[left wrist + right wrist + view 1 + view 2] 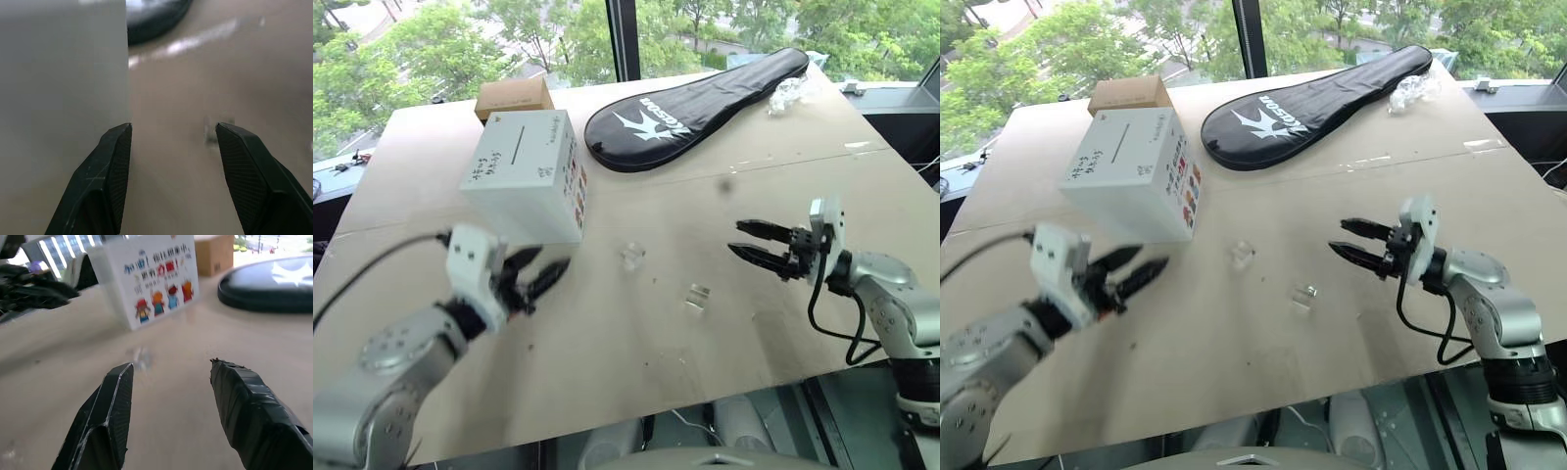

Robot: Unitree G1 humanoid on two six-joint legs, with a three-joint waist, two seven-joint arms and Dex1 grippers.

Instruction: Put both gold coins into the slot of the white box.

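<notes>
The white box stands on the brown table toward the back left, its dark slot on the top face beside black handwriting. Two small clear gold coins lie on the table in front of it, one nearer the box and one closer to the front edge. My left gripper hovers open just in front of the box, empty, left of the coins. My right gripper is open and empty, to the right of the coins and pointing toward them. The right wrist view shows a coin ahead of the box's picture side.
A small brown cardboard box sits behind the white box. A black racket case lies across the back, with crumpled clear plastic at its far right end. The table's front edge runs well below the grippers.
</notes>
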